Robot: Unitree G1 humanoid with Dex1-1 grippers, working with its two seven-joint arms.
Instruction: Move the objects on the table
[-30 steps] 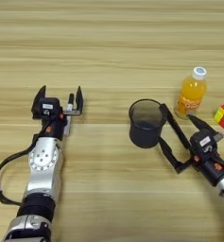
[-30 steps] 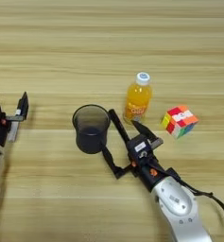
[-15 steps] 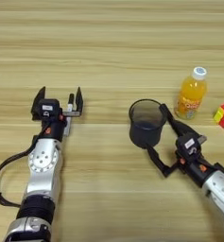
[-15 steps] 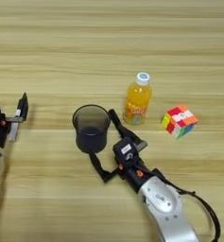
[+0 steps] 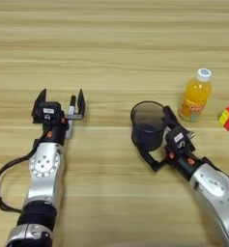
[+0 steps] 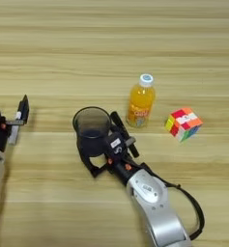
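A dark smoky cup [image 5: 146, 124] stands upright on the table [image 5: 111, 48], right of centre. My right gripper [image 5: 157, 139] is open and straddles the cup's lower part. One finger [image 6: 119, 121] lies along the cup's right side and the other [image 6: 92, 169] reaches under its near left side. I cannot tell whether they touch it. An orange-drink bottle [image 5: 196, 95] with a white cap stands just right of the cup. My left gripper [image 5: 59, 99] is held open above the table at the left, with nothing between its fingers.
A multicoloured puzzle cube [image 6: 183, 123] sits right of the bottle. Bare wood stretches across the far half of the table and between the two arms.
My right gripper has slid left and forward until its open fingers stand on either side of the cup. The cup, the bottle and the left arm have stayed where they were.
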